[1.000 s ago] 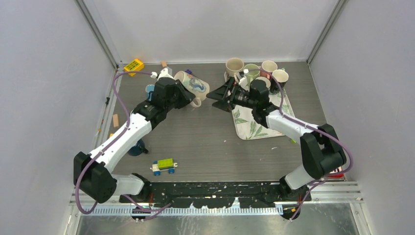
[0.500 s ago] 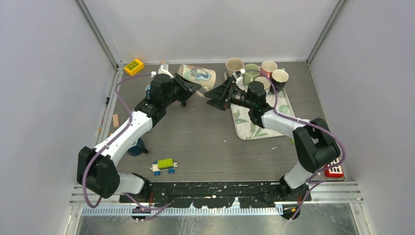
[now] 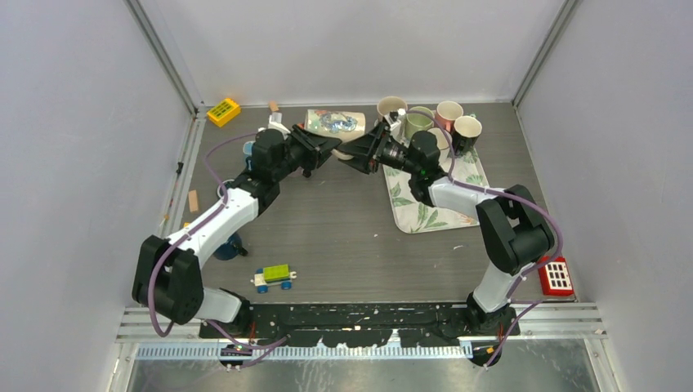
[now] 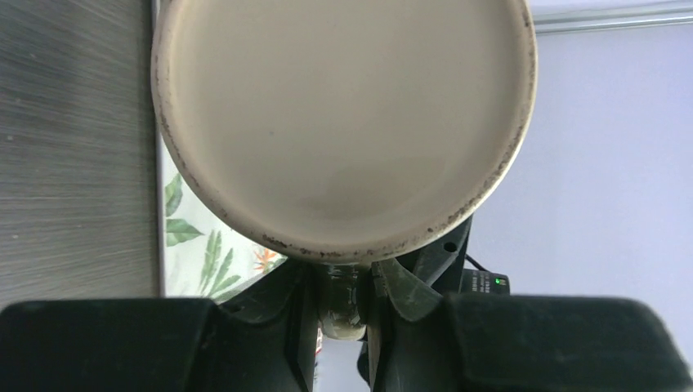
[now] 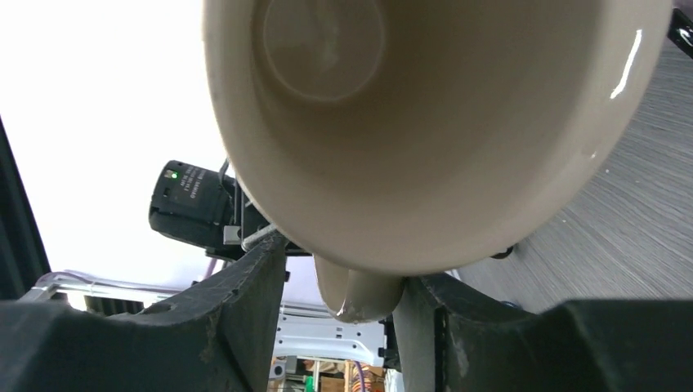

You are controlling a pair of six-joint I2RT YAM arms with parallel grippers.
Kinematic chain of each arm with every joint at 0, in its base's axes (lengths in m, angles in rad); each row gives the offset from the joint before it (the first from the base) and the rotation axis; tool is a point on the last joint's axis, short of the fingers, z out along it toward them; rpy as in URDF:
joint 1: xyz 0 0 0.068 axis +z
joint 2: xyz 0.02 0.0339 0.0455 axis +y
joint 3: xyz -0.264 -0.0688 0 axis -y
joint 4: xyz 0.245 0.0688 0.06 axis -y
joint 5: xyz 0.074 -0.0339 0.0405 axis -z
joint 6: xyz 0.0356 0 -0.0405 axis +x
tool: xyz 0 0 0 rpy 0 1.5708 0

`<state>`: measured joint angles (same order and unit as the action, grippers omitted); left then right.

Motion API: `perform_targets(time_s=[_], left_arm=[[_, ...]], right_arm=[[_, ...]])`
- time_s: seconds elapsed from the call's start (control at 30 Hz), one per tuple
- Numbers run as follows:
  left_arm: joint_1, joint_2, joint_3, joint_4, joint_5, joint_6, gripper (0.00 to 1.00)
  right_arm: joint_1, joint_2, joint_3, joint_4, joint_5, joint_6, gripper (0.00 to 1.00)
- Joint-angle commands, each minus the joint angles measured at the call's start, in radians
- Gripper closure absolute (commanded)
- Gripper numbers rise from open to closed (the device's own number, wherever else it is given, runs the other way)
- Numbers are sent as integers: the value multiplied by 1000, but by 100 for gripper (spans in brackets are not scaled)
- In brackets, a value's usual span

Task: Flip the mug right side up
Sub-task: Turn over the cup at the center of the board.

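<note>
- Mug (image 3: 335, 122) has moved up to the upper centre of the top view and is held sideways.
- Left gripper (image 3: 327, 147) is clamped on the handle (image 4: 339, 304); only its wrist view shows the mug's base.
- Right gripper (image 3: 359, 155) has its jaws apart, straddling the handle; only its wrist view shows the mug's mouth.

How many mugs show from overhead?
At least 6: patterned mug held between the arms; two cream mugs, green mug, pink mug, dark mug by the mat's far end. Right arm may hide another.

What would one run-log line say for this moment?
mug: held sideways | left gripper: shut on handle | right gripper: jaws straddling handle
</note>
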<state>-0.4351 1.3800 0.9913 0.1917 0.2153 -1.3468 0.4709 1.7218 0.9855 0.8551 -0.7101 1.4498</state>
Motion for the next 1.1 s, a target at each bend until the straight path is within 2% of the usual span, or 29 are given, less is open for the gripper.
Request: perform_targets(time_s=[0.0,0.47,0.63,0.7,0.9,1.07], left_arm=[[2,-5,7,273,69,-69,100],[2,19,-56,407,115,-162,100],[2,21,-69,424,137,-158,100],[2,28,-75,432,156,-155,100],[2,59,-92,461,203,-157,99],[2,92,-102,478,227,-157,73]], right_arm=[[15,6,56,125,-16,45,48],[20,10,86,160,-14,57,70],[21,3,96,132,-17,39,88],[22,-20,94,53,-10,-19,98],[23,-111,101,-222,42,-240,99],[27,-185,112,-416,100,-382,99]])
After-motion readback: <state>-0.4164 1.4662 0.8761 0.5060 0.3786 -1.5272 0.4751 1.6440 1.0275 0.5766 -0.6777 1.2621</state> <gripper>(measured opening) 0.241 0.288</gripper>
